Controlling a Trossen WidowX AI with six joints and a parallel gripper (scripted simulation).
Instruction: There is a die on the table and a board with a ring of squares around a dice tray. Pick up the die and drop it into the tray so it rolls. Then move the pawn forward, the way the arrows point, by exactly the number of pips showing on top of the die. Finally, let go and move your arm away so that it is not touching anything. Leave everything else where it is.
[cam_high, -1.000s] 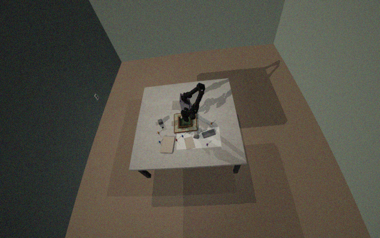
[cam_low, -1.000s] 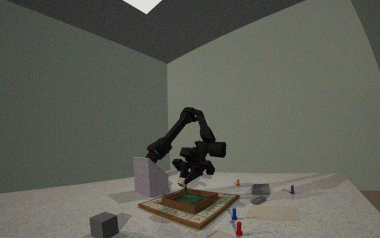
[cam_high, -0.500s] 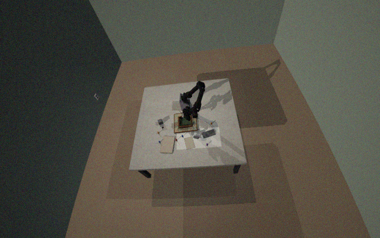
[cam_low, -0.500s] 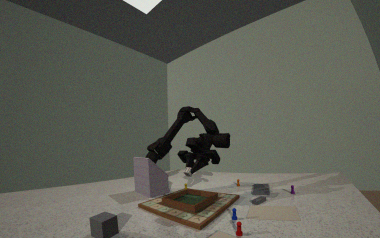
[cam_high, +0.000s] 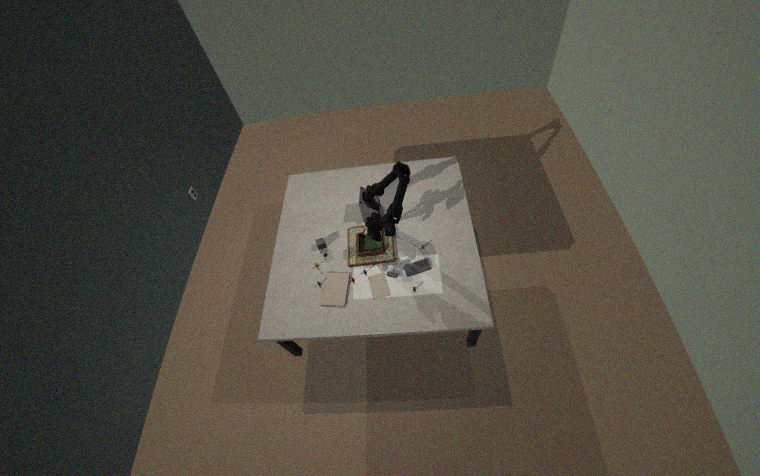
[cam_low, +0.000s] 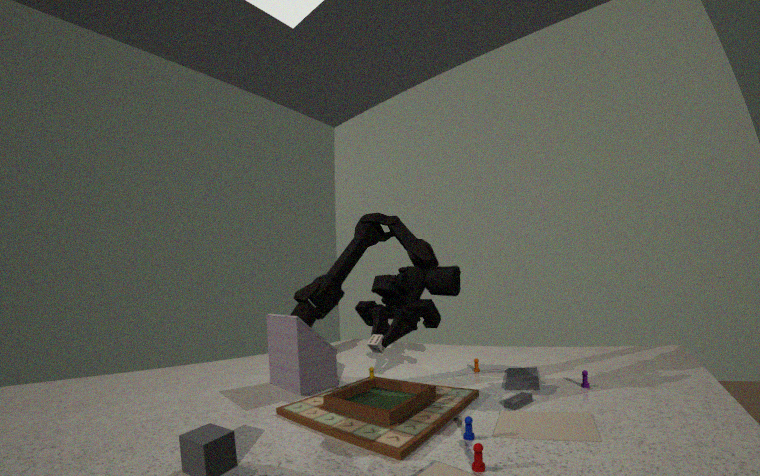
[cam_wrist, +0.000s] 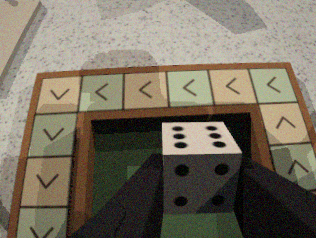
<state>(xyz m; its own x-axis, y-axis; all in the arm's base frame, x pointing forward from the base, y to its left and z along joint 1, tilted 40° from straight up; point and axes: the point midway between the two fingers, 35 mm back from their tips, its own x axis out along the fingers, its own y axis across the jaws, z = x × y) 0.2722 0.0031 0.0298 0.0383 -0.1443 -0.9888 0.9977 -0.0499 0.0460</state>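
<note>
My gripper is shut on the white die and holds it raised above the tray area. The die's upper face in the wrist view shows several pips. The brown dice tray has a green floor and stands inside the ring of arrow squares on the board. A yellow pawn shows behind the tray's back wall; its base is hidden, so I cannot tell its square. The wrist view shows no pawn on the visible squares.
A blue pawn, a red pawn, an orange pawn and a purple pawn stand off the board. A lilac wedge, a grey cube, dark blocks and beige slabs surround it.
</note>
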